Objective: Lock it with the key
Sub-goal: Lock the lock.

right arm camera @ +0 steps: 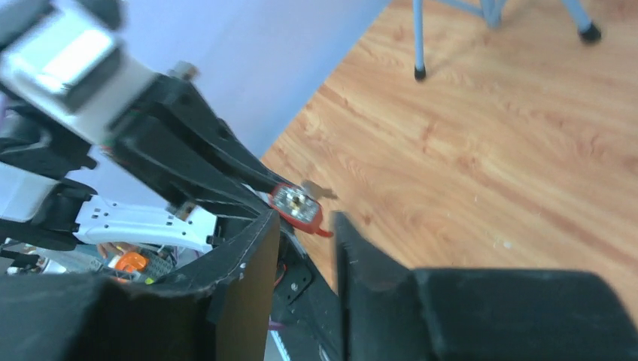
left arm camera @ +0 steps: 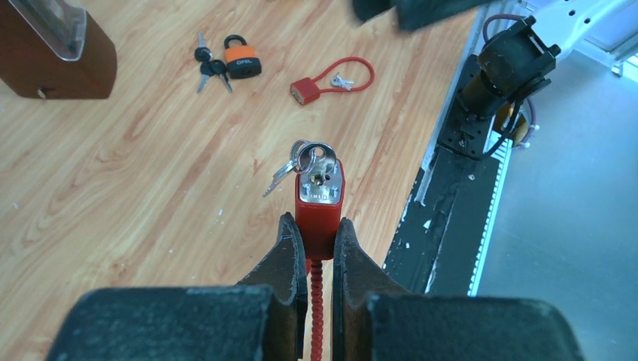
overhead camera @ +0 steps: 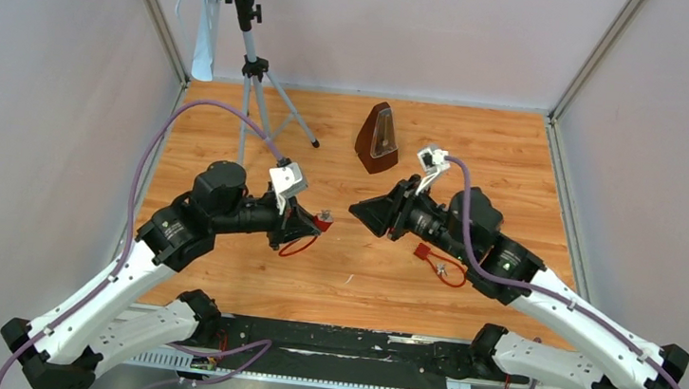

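The left fingers (left arm camera: 288,248) are clamping the red lock (left arm camera: 320,207) high above the tabletop (left arm camera: 135,180), presenting its end with the inserted key (left arm camera: 322,158) toward the right fingers (right arm camera: 244,263), which are standing apart, apparently aligning to turn it.

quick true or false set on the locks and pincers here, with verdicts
1. The left pincer is shut on the red cable padlock. True.
2. A silver key sits in that padlock's keyhole. True.
3. The right pincer grips the key. False: it is open, short of the lock.
4. The orange-and-black padlock hangs from the tripod. False: it lies on the wooden table beside black-headed keys.
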{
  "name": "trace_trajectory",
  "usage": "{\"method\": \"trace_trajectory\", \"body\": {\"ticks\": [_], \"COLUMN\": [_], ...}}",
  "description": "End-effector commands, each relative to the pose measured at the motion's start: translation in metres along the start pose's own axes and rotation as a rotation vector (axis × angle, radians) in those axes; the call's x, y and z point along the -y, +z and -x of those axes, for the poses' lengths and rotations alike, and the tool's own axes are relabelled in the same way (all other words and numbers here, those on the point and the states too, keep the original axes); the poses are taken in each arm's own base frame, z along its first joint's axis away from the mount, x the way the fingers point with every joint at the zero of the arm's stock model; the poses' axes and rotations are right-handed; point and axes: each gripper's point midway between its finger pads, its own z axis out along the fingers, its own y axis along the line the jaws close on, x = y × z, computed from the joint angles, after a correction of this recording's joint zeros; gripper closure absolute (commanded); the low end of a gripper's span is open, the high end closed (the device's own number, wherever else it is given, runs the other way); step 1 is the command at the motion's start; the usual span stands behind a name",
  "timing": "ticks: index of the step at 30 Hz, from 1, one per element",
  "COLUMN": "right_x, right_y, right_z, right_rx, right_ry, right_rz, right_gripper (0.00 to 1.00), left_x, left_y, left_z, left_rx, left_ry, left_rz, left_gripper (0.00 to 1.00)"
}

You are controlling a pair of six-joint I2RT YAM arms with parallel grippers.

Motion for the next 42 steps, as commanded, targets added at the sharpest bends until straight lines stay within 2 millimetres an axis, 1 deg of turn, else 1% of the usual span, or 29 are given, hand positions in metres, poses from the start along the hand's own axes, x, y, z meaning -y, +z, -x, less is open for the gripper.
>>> {"method": "trace_trajectory", "body": {"ticks": [1, 3, 6, 10, 13, 18, 22, 25, 30, 33, 38, 41, 42], "right_x": [0.005, 0.007, 0.003, 0.001, -0.002, 0.001, 0.011, 0.011, 0.000, -0.009, -0.022, -0.037, -0.045], "right_y": [0.008, 0.015, 0.026, 0.038, 0.047, 0.057, 0.062, 0.065, 0.066, 0.064, 0.056, 0.045, 0.038], "right_z": [-0.015, -0.020, -0.025, -0.028, -0.031, -0.040, -0.039, -0.038, -0.033, -0.036, -0.036, -0.033, -0.029], "right_rx": [-0.081, -0.100, -0.123, -0.129, -0.142, -0.167, -0.140, -0.131, -0.113, -0.131, -0.127, -0.081, -0.051], "right_ry": [0.123, 0.166, 0.210, 0.243, 0.249, 0.247, 0.211, 0.169, 0.118, 0.091, 0.014, -0.071, -0.105], "right_rz": [-0.084, -0.108, -0.116, -0.133, -0.132, -0.148, -0.191, -0.177, -0.099, -0.037, 0.070, 0.199, 0.252], "right_gripper": [0.65, 0.65, 0.66, 0.61, 0.61, 0.65, 0.68, 0.75, 0.91, 0.99, 1.00, 1.00, 1.00], "left_x": [0.001, -0.004, -0.008, -0.012, -0.012, -0.012, -0.010, -0.007, -0.005, -0.004, -0.002, 0.005, 0.007], "left_y": [-0.012, -0.013, -0.010, -0.005, -0.001, 0.000, 0.000, -0.001, -0.002, -0.003, -0.004, -0.005, -0.005], "left_z": [0.024, 0.021, 0.018, 0.016, 0.016, 0.016, 0.016, 0.015, 0.012, 0.011, 0.013, 0.012, 0.011], "left_rx": [0.060, 0.043, 0.022, 0.005, 0.004, 0.007, 0.008, 0.010, 0.006, 0.006, 0.006, 0.000, -0.005], "left_ry": [0.114, 0.124, 0.115, 0.098, 0.093, 0.094, 0.095, 0.096, 0.093, 0.093, 0.093, 0.090, 0.087], "left_rz": [0.020, 0.039, 0.052, 0.060, 0.055, 0.048, 0.042, 0.023, 0.013, 0.015, 0.003, -0.030, -0.040], "left_gripper": [1.00, 1.00, 1.00, 1.00, 1.00, 1.00, 1.00, 1.00, 1.00, 1.00, 1.00, 1.00, 1.00]}}
